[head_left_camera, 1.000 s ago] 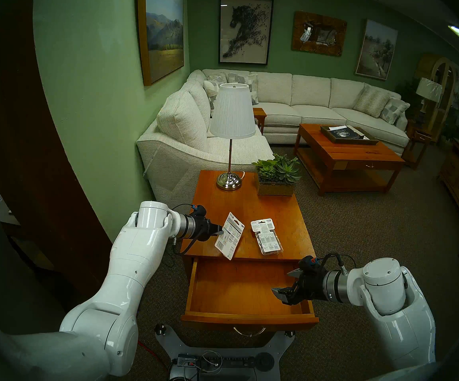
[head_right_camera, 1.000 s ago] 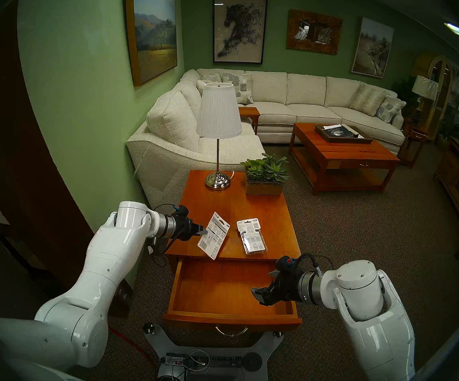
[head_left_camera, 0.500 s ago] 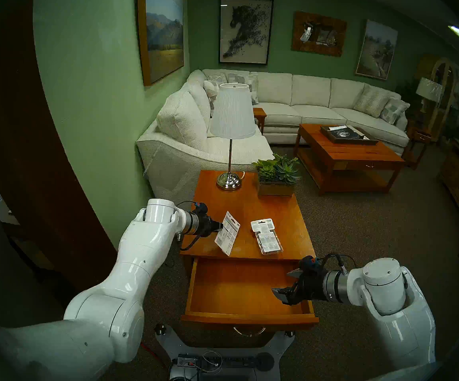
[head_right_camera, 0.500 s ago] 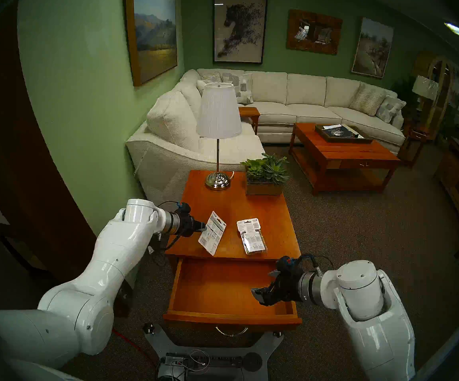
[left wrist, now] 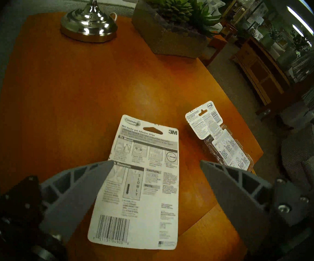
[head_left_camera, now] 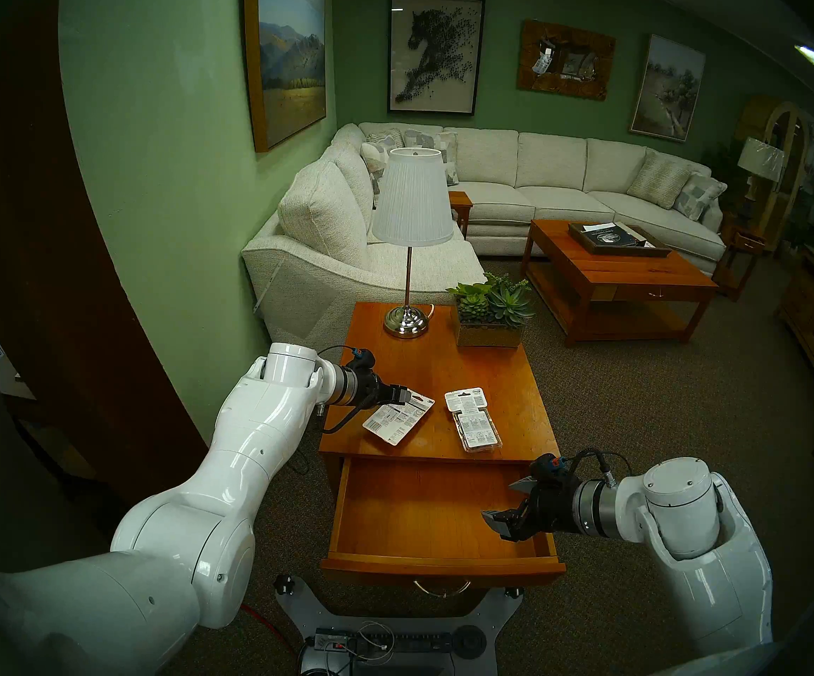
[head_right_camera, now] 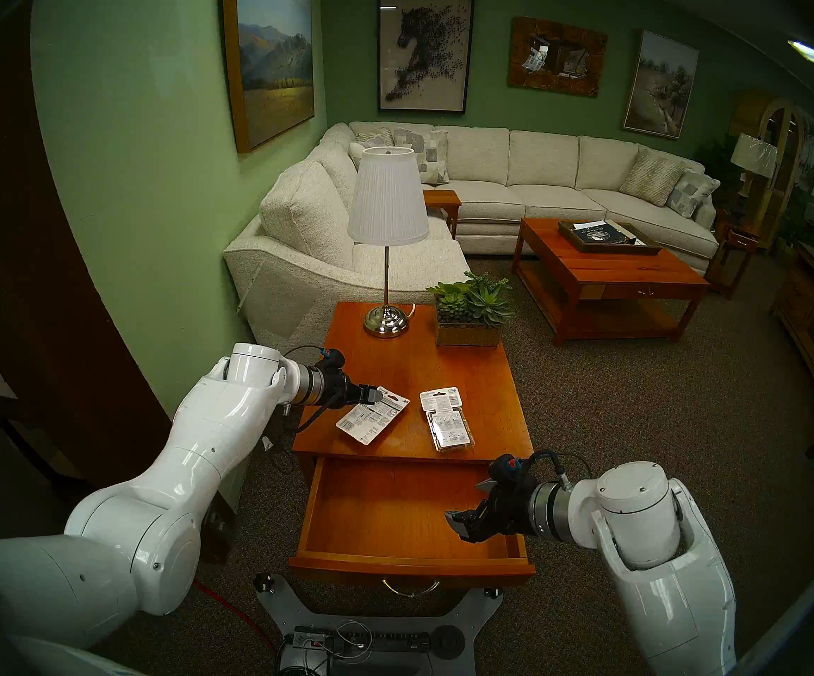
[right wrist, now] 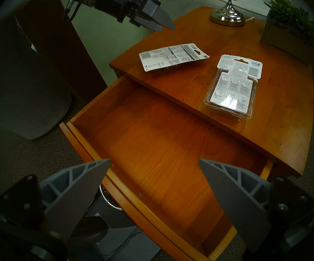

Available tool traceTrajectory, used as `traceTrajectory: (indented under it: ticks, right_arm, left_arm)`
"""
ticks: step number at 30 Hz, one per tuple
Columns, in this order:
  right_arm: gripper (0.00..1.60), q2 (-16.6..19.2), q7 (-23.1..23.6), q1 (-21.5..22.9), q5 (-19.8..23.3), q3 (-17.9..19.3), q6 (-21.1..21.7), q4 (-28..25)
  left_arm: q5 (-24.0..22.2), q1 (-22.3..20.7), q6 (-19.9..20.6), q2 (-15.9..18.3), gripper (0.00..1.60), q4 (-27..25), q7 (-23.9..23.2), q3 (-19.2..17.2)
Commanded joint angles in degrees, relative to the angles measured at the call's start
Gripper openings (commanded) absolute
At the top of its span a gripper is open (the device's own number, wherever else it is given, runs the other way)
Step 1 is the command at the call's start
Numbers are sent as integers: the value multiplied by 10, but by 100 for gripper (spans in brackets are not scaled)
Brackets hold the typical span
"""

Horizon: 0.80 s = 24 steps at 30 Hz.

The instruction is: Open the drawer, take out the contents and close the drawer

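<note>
The drawer (head_left_camera: 439, 514) stands pulled out from under the wooden surface (head_left_camera: 449, 367), its floor bare. On the surface, the printed card (head_left_camera: 397, 419) lies near the edge above the drawer, on the left side; the clear pack (head_left_camera: 473, 421) lies near it on the right, apart from it. The left pincer (left wrist: 156, 164) hovers just over the card, its fingers spread apart and gripping nothing. The right pincer (right wrist: 154, 161) hangs over the drawer's right side, fingers likewise apart and empty. A lamp (head_left_camera: 407, 319) and a potted plant (head_left_camera: 490, 314) stand at the surface's far end from the drawer.
</note>
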Motion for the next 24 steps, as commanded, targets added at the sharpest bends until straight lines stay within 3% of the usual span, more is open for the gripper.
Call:
traceTrajectory:
  ticks: [1,11,24]
  right_arm:
    - [160,0,-1,10,1,2,0,-15]
    - [160,0,-1,10,1,2,-1,-14]
    - [160,0,-1,10,1,1,-2,-12]
  left_arm:
    - [14,2,-41,23,160,-63,-30,26]
    - [21,55,-69,57,160,-134,-80,49]
    - [0,120,-106,114,160,-222,-194,59]
